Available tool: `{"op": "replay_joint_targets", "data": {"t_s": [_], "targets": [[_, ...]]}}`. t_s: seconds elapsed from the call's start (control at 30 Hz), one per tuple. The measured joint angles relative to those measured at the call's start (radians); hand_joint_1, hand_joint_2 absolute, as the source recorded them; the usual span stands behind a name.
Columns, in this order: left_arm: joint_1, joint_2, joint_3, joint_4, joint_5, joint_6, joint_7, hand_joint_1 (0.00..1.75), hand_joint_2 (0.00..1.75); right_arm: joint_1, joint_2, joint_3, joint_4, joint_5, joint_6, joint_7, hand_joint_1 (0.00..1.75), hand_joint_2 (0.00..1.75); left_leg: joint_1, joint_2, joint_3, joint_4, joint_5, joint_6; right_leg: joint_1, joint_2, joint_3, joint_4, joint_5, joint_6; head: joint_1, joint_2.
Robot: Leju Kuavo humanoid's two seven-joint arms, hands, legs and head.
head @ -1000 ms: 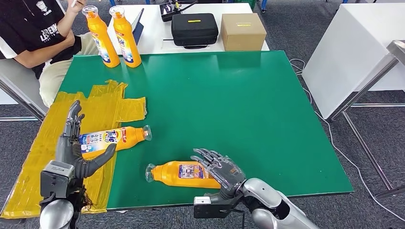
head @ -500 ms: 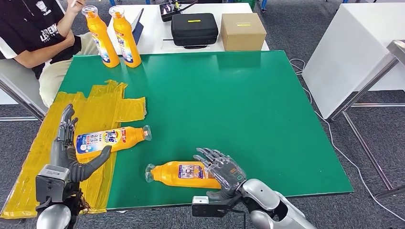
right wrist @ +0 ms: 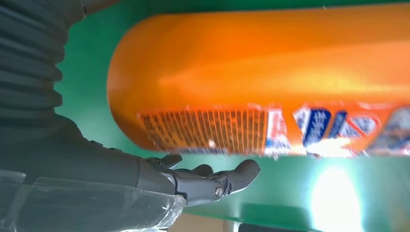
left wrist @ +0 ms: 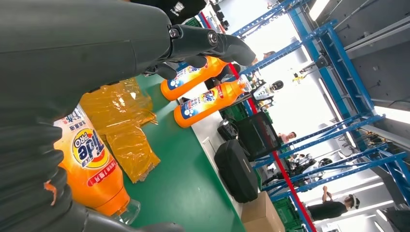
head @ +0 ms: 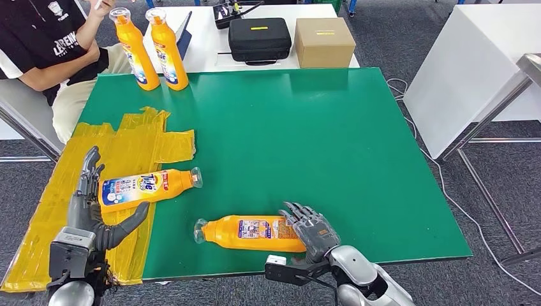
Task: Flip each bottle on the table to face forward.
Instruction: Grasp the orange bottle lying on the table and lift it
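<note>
Both hands are open: the left hand [head: 89, 204] is spread beside one lying bottle [head: 148, 187] on the yellow tape [head: 134, 143], the right hand [head: 312, 231] spread at the base of the other [head: 245, 232]. Two more bottles [head: 153, 48] stand upright at the green table's [head: 319, 140] far corner. Behind sit a black case [head: 259, 38], a cardboard box [head: 324, 41] and a person [head: 44, 44].

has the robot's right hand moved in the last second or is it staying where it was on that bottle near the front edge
Yes. The right hand has slid back along the lying bottle toward its base and the table's front edge; earlier its fingers lay further over the label. The bottle itself has not shifted.
</note>
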Motion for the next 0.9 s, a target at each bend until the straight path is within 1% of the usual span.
{"op": "replay_joint_targets", "data": {"t_s": [0.23,0.53,0.77,0.9], "targets": [[-0.007,0.0,-0.004,0.0,-0.008,-0.003,0.002,0.0,1.75,0.007,0.026,-0.025,0.037,0.005,0.0,-0.001,0.0,1.75,0.0,0.001,0.001,0.0,0.0,0.0,0.0,0.0,0.0,0.0,0.0,0.0,0.0,0.0],[-0.013,0.0,-0.005,0.0,-0.011,-0.004,0.003,0.0,1.75,0.006,0.046,-0.037,0.059,0.005,-0.001,-0.018,0.0,1.75,0.001,0.002,0.004,0.0,0.0,0.0,0.001,0.001,0.002,0.0,0.0,0.0,0.0,0.0],[-0.016,0.0,-0.013,0.001,-0.011,-0.001,0.003,0.0,1.75,-0.008,0.073,-0.036,0.077,-0.002,-0.044,-0.053,0.0,1.75,0.001,0.001,0.005,0.0,0.0,0.0,0.001,0.001,0.003,0.0,0.0,0.0,0.0,0.0],[-0.017,0.0,-0.018,0.002,-0.011,0.0,0.003,0.0,1.75,-0.021,0.086,-0.036,0.083,-0.004,-0.054,-0.059,0.0,1.75,0.001,0.001,0.004,0.0,0.0,0.0,0.001,0.001,0.003,0.0,0.0,0.0,0.0,0.0]]}}
